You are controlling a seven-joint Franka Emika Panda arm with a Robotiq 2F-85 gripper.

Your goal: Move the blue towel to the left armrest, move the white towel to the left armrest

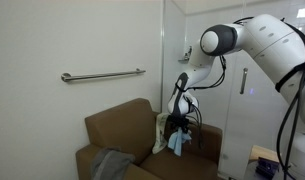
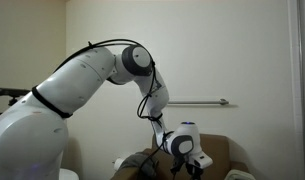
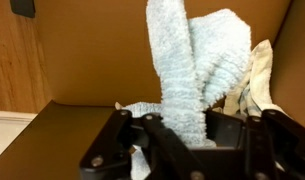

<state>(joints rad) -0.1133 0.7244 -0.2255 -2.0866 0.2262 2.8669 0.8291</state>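
Over the couch's right end, in an exterior view: gripper points down, clenched on the blue towel. Towel hangs free below it, lower edge close to the armrest at that end; touching or not, can't tell. Which end counts as left, can't tell either.

White towel sits just left of gripper, draped where backrest meets that armrest. Looks apart from blue one at this res. Gray cloth lies over armrest at left end, well apart from both towels. Grab bar on wall above backrest, left of the arm, which comes in from upper right.

Wrist view: black fingers at bottom of view, pinched tight on blue towel. Cloth is bunched into two thick folds running away from cam, terry texture clear. White towel lies crumpled just right of it on brown upholstery. The two overlap in view; actual contact uncertain. Brown couch fills the bkgd. Wood-tone surface at far left.

In an exterior view the arm fills most of the pic, wrist low over couch. Gripper cut off by bottom edge of pic there; towels not distinguishable. Grab bar on wall behind, right of the arm.
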